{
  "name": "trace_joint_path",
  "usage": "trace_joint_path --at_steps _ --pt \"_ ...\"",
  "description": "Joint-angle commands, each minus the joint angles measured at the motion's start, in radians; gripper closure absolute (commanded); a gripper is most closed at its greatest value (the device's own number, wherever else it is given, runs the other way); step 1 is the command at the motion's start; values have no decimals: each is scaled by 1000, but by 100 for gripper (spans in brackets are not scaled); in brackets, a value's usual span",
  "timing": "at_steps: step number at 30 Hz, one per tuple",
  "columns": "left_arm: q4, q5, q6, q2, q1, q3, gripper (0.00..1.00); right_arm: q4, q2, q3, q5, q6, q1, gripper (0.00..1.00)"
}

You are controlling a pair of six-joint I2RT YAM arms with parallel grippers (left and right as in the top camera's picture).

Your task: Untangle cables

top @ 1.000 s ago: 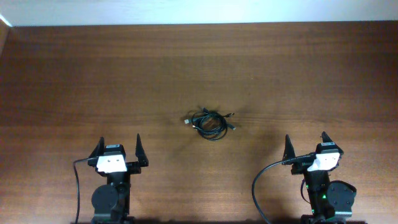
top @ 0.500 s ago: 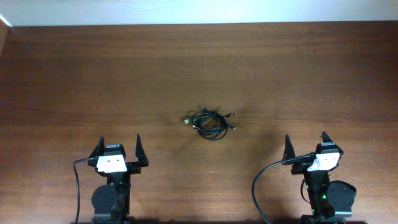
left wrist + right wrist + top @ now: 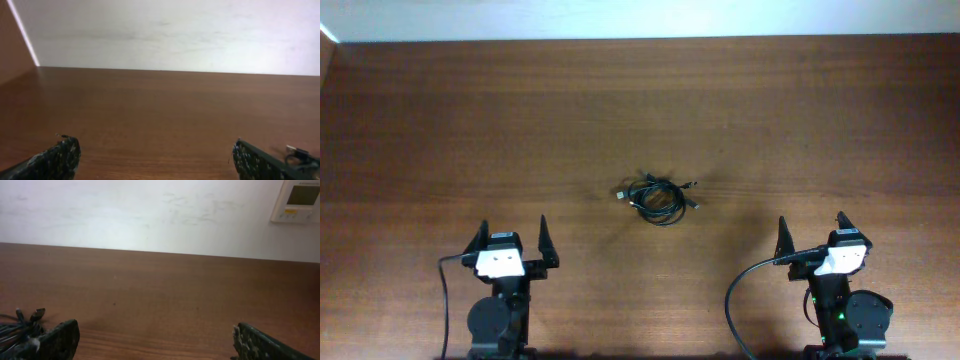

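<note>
The cables (image 3: pixel 658 196) lie as one small knotted black bundle with small plugs at mid-table. My left gripper (image 3: pixel 511 236) is open and empty near the front edge, well to the bundle's left and nearer me. My right gripper (image 3: pixel 812 231) is open and empty, to the bundle's right and nearer me. In the left wrist view a plug end of the cables (image 3: pixel 299 151) shows at the far right beyond the jaws (image 3: pixel 155 155). In the right wrist view the cables (image 3: pixel 17 322) show at the far left beside the jaws (image 3: pixel 155 337).
The brown wooden table (image 3: pixel 640 110) ends at a white wall at the back. Thick black arm wires (image 3: pixel 735 300) hang by each base. A white wall panel (image 3: pixel 299 200) shows at the top right of the right wrist view.
</note>
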Motion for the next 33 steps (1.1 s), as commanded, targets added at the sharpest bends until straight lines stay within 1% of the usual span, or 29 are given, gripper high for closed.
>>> trace_joint_path --at_steps 1,3,6,7,11,15,18,21,22,23,25,29,31,33 --pt "27 206 -7 -6 -4 -2 1 -5 -8 -7 16 4 5 2" --pt "100 336 -7 -6 -4 -2 1 -5 -8 -7 16 4 5 2" --pt "210 416 -7 -6 -4 5 1 -5 -8 -7 16 4 5 2" --pt "225 430 -7 -6 -4 17 1 -4 -8 -7 16 4 5 2" --pt "190 447 -7 19 -4 122 1 -5 -8 -7 16 4 5 2" --pt "84 482 -6 135 -4 286 1 -5 -8 -7 16 4 5 2" --pt "-34 583 1 311 -4 465 1 -5 -8 -7 16 4 5 2" --pt "-203 670 64 522 -4 656 1 -5 -8 -7 16 4 5 2" --pt "-298 695 83 616 -4 743 1 -5 -8 -7 16 4 5 2" --pt "-357 702 86 671 -4 794 1 -5 -8 -7 16 4 5 2" --pt "-553 702 86 853 -4 964 1 -5 -8 -7 16 4 5 2" --pt "-834 711 85 1128 -4 1206 1 -5 -8 -7 16 4 5 2" --pt "-888 797 84 1251 -4 1284 1 -5 -8 -7 16 4 5 2" --pt "-900 931 73 1339 -4 1302 2 -4 -8 -7 16 4 5 2"
